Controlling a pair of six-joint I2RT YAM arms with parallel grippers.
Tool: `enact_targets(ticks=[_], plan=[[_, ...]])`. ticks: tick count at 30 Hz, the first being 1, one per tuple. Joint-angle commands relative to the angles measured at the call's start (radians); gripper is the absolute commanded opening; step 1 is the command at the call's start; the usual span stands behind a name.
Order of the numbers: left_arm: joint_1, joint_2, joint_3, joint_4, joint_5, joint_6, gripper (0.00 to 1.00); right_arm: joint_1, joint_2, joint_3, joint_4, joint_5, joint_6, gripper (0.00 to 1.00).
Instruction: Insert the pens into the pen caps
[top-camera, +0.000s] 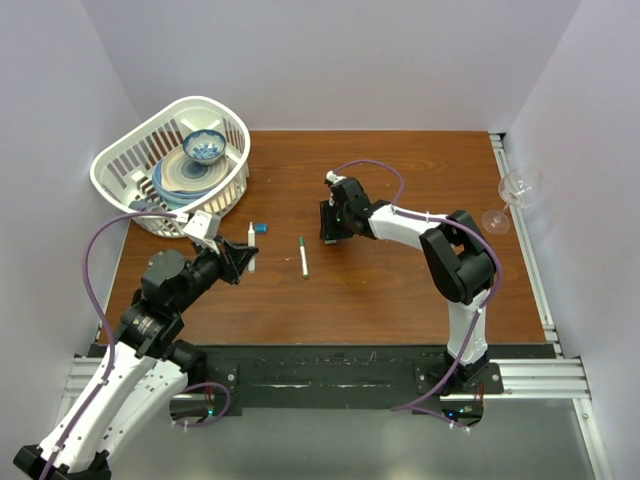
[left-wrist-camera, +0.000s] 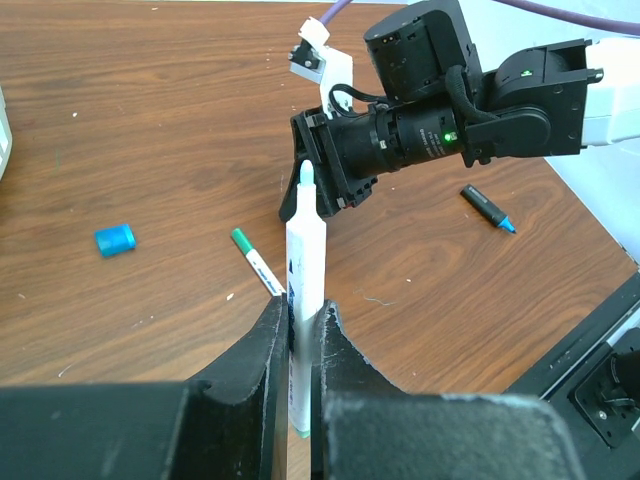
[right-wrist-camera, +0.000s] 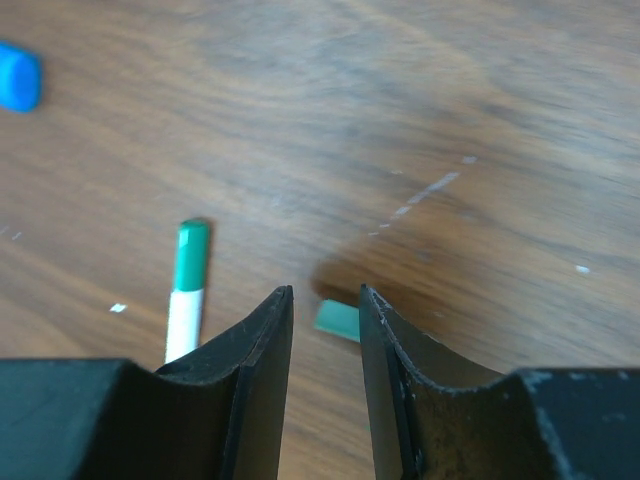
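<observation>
Table (top-camera: 400, 290): brown wood, white walls (top-camera: 330, 60) around.
Left gripper (left-wrist-camera: 303, 312): clamping pen (left-wrist-camera: 305, 250) beside basket (top-camera: 200, 100).
Right gripper (right-wrist-camera: 325, 300): narrow gap over green cap (right-wrist-camera: 338, 320).

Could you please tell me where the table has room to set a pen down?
The table is bare along its near edge and far right toward the wine glass. Crowded mid-table around the blue cap, green-ended pen, left pincer and right pincer.

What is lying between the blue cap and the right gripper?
A green-ended pen lies flat between them; the left wrist view shows it best.
</observation>
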Motion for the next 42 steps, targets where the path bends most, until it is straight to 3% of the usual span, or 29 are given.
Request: enact_targets(ticks=[1, 7, 15, 20, 27, 33, 42], plan=[[-0.003, 0.009, 0.015, 0.014, -0.003, 0.031, 0.00, -0.001, -0.002, 0.007, 0.031, -0.119, -0.056, 0.36], [-0.003, 0.005, 0.015, 0.011, -0.003, 0.028, 0.00, -0.001, -0.004, 0.001, -0.016, -0.174, -0.101, 0.36], [-0.003, -0.001, 0.015, 0.011, -0.005, 0.028, 0.00, -0.001, -0.038, -0.014, -0.089, -0.137, -0.128, 0.36], [-0.003, -0.004, 0.015, 0.010, -0.003, 0.028, 0.00, -0.001, -0.108, -0.030, -0.098, -0.122, -0.060, 0.37], [-0.003, -0.010, 0.012, 0.014, 0.003, 0.026, 0.00, 0.002, -0.108, 0.042, -0.239, 0.036, 0.138, 0.37], [-0.003, -0.011, 0.012, 0.014, 0.009, 0.026, 0.00, 0.016, -0.055, 0.153, -0.365, 0.211, 0.083, 0.37], [-0.003, -0.024, 0.009, 0.011, -0.006, 0.020, 0.00, 0.039, 0.051, 0.292, -0.448, 0.195, 0.008, 0.37]])
